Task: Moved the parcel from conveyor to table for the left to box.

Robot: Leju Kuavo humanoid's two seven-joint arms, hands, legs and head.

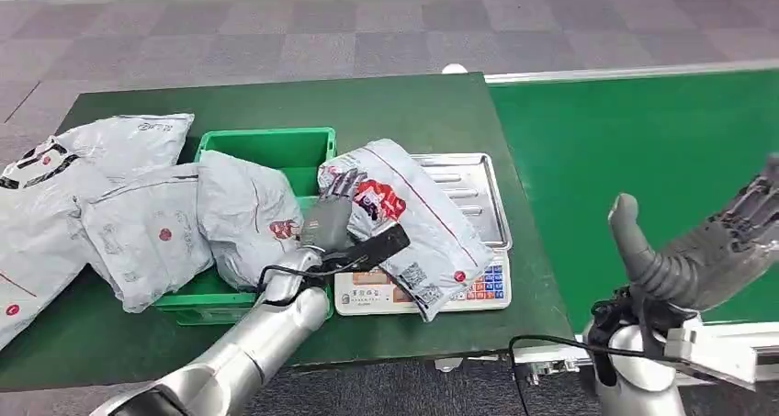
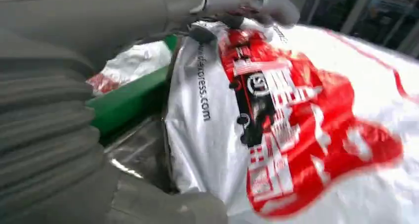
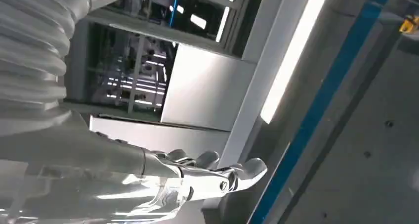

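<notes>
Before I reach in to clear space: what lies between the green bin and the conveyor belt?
In the head view, a scale with the parcel across it; the left hand rests on that parcel beside the green bin, short of the conveyor belt.

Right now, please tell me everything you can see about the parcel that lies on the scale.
The parcel is a grey-white plastic mailer bag, soft and wrinkled, with a large red and black print, thin red lines, small codes and printed web-address text. It lies flat and slanted across the scale, covering part of the steel pan and the front panel, one end beside the green bin. The left hand rests on that end, fingers around its edge.
</notes>
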